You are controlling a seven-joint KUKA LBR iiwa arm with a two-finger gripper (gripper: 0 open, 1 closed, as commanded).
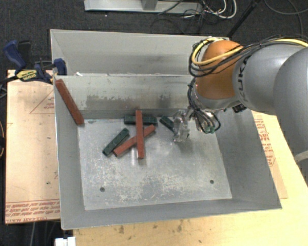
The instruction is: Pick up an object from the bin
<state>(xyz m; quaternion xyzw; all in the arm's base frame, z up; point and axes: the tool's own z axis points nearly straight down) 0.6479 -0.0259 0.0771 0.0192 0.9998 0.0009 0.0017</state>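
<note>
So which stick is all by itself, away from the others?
The long red-brown stick against the left wall of the bin. The other red and green sticks lie crossed in a heap mid-bin.

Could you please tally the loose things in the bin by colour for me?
Red-brown flat bars: 3 (one leaning against the bin's left wall, two crossed mid-bin)
Dark green flat bars: 3 (two by the crossed pair, one short piece beside the end effector)
Total: 6

Short dark green bar (167,122) lies flat at the back of the bin (143,55), perhaps partly hidden.
</note>
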